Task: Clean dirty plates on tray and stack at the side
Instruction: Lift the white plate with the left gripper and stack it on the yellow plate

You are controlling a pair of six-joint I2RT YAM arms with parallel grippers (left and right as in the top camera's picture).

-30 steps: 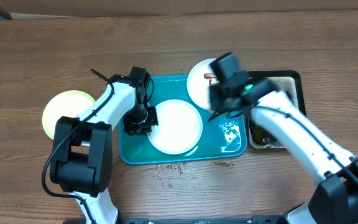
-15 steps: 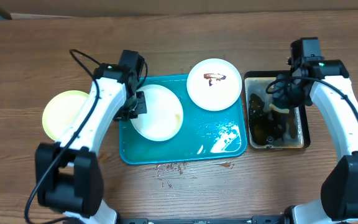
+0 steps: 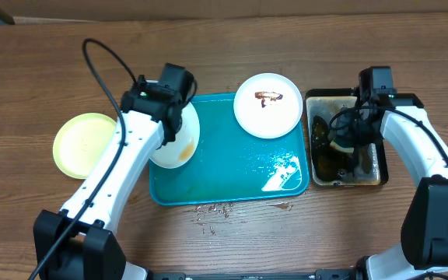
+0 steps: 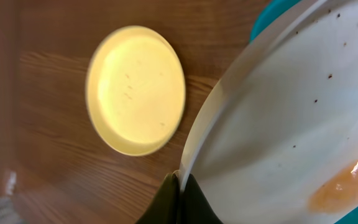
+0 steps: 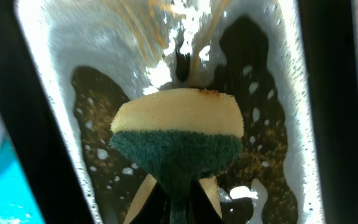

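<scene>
We look down on a wooden table (image 3: 53, 62) with a teal tray (image 3: 232, 167) at its centre. The left claw (image 4: 180, 186) is closed on the rim of a white plate (image 4: 291, 112) and holds it tilted above the tray's left edge. A pale orange smear (image 4: 337, 186) and tiny dark specks mark the plate's face.

Left of the tray, apart from it, a pale yellow-green plate (image 3: 84, 144) lies flat on the table. A second white plate (image 3: 268, 117) rests at the tray's far right corner and overhangs the far rim, with a small brown smear (image 3: 268, 97) on it. The tray's bare floor shines wet near its right side.

Just right of the tray stands a black-rimmed basin (image 3: 325, 94) of murky brown water. The right claw (image 5: 178, 193) is over that basin, clamped on a sponge (image 5: 178, 140) that is yellow with a green scouring side. We cannot tell whether the sponge touches the water.

In front of the tray's near edge, small brown spatters (image 3: 216, 208) dot the table.
</scene>
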